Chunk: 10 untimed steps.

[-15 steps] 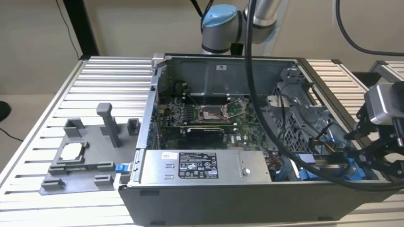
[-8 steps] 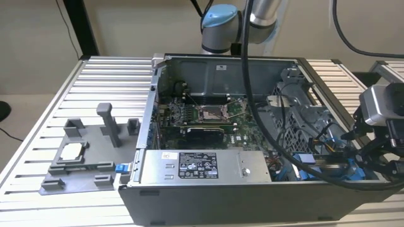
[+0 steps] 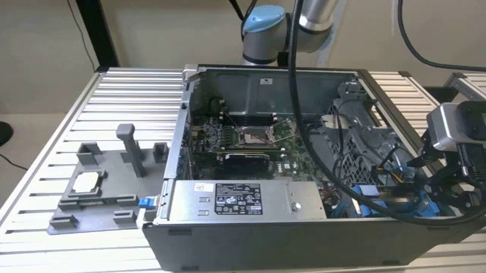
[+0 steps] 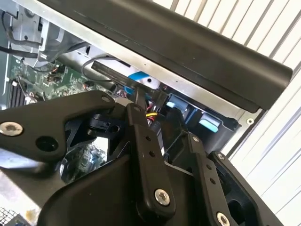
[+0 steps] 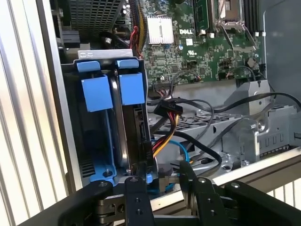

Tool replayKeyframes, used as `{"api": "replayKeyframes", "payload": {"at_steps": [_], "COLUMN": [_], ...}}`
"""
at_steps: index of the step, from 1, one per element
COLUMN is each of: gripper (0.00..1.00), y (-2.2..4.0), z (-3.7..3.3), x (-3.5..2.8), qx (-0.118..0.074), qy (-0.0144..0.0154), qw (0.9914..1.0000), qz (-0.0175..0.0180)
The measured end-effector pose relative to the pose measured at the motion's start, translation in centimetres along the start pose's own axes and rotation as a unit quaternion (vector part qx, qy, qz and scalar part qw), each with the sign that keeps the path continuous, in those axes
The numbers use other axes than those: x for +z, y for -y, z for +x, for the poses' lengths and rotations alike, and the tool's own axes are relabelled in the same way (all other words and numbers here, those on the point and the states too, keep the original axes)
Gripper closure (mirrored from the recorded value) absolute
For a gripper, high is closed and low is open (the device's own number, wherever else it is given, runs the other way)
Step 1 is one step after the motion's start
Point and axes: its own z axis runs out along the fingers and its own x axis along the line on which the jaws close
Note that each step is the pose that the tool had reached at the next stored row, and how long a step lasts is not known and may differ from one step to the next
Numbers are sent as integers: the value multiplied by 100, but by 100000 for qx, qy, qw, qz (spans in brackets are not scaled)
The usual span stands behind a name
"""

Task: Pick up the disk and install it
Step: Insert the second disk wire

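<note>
Disk [image 5: 126,127] stands on edge in the drive bay of the computer case [image 3: 304,239], its blue bracket tabs [image 5: 113,87] up top, as I see it in the first wrist view. My fingers [image 5: 162,181] sit right at its lower end, one finger [image 5: 136,188] against the disk's edge and the other just beside it near the coloured cables [image 5: 164,136]; they look narrowly parted, and I cannot tell whether they pinch the disk. The exterior view shows the case on the slatted desk [image 3: 114,96], beside a grey fixture [image 3: 99,193]
</note>
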Motion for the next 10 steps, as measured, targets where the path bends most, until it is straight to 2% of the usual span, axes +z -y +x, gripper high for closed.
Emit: {"api": "replayKeyframes", "payload": {"at_steps": [5, 10], "gripper": [0, 0], "y": [-9, -13], "z": [-52, -65], "x": [22, 27], "qx": [-114, -119], "qy": [921, 967], "qw": [99995, 99995], "qz": [262, 281]}}
